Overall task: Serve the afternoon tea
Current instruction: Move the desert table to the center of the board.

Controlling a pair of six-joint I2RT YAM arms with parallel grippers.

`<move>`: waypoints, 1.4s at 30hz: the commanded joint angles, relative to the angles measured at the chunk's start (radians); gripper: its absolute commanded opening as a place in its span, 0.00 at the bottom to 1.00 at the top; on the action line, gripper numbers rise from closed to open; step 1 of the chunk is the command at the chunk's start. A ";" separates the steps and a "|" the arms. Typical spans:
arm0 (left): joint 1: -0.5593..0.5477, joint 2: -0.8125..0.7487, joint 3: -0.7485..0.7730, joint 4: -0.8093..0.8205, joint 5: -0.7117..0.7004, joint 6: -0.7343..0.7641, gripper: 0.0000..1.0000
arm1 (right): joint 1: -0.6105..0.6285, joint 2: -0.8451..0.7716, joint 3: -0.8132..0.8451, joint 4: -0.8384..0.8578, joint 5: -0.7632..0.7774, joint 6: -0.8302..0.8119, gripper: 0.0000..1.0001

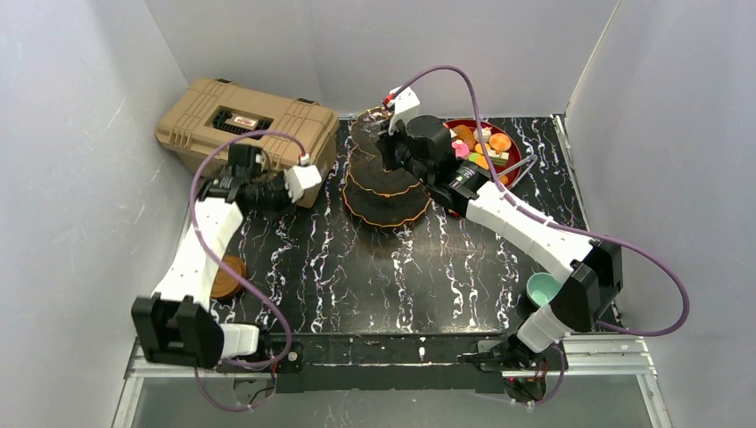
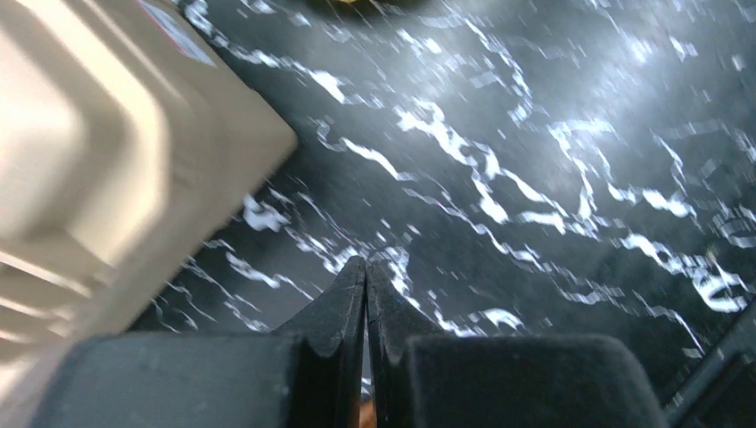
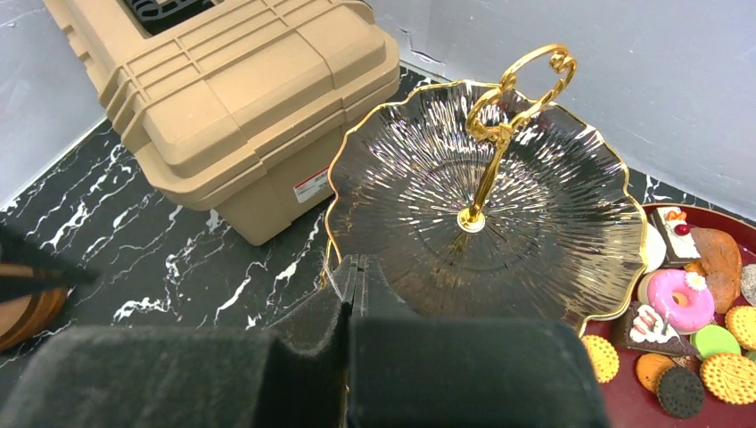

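Over the stand [image 3: 535, 205]: right tool [image 3: 354, 261] together, empty | left tool [image 2: 366, 262] together, empty | sweets [image 3: 682, 299] cut off

teal cup [image 1: 538, 287]: half behind right arm [image 1: 526, 227] | tan case [image 2: 107, 152]: blurred, cropped

**A:** Where's the stand [image 1: 385, 178] on my screen?
**B:** I have it at 12 o'clock, upright. It has three dark ribbed tiers with gold scalloped rims and a gold loop handle on top.
**A:** And the sweets [image 1: 481, 143]?
**B:** Heaped at 1 o'clock, just beside the stand. I can pick out a pink donut [image 3: 682, 299], biscuits [image 3: 729, 374] and a small cake [image 3: 649, 325].
**A:** Crockery?
**B:** I see one teal cup [image 1: 541, 287] at 4 o'clock, mouth up. Brown saucers [image 1: 227, 276] sit stacked at 8 o'clock.
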 commanded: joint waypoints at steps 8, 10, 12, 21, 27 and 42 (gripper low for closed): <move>0.112 0.121 0.002 0.069 -0.123 -0.124 0.00 | 0.044 -0.081 0.012 -0.015 0.029 -0.001 0.01; 0.111 0.181 0.041 0.124 -0.153 -0.143 0.00 | 0.052 -0.080 0.021 -0.023 0.038 -0.009 0.01; 0.111 0.239 0.090 0.167 -0.187 -0.171 0.00 | 0.058 -0.078 0.031 -0.030 0.048 -0.016 0.01; 0.112 0.386 0.272 0.285 -0.259 -0.337 0.00 | 0.070 -0.063 0.111 -0.096 0.178 -0.048 0.44; 0.112 0.438 0.363 0.262 -0.262 -0.372 0.00 | 0.068 0.018 0.246 -0.157 0.304 -0.070 0.91; 0.067 0.186 0.124 0.077 -0.204 -0.135 0.00 | 0.036 0.287 0.482 -0.127 0.400 -0.098 0.90</move>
